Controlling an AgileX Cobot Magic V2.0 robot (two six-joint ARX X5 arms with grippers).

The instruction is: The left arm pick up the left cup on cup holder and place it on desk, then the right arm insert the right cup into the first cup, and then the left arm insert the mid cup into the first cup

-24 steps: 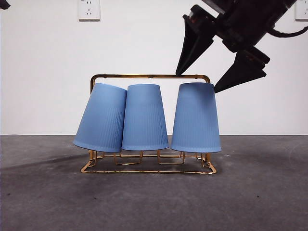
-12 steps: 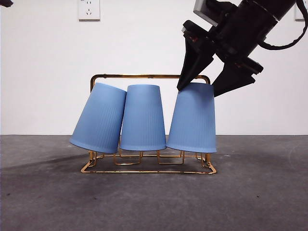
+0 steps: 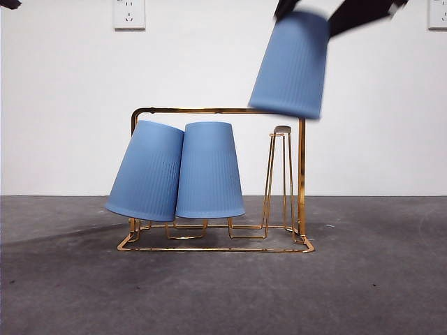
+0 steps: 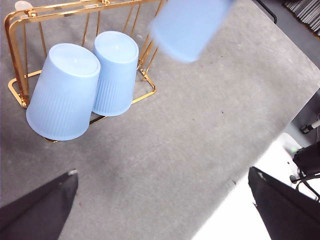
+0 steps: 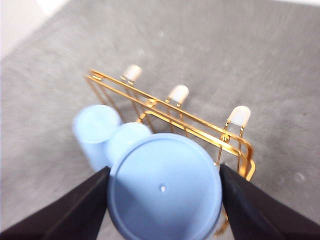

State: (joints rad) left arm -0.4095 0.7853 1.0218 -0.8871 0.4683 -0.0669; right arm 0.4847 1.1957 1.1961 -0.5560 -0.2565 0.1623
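Already the right tool point(image 5: 162, 187) is clamped on the lifted cup point(image 3: 291, 64) (blurred), which could slip; the left tool point(image 4: 165, 205), jaws apart, waits over the worktop point(image 3: 223, 293).

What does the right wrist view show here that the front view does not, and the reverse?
Only the right wrist view: the lifted cup's flat closed end and a back row of pale-tipped pegs.
Only the front view: the lifted cup hanging clear above its bare peg, the leftmost cup leaning against the middle cup, and wall sockets.
Both: the right gripper with its jaws shut on the lifted cup, the cup holder, all three blue cups and the desk.
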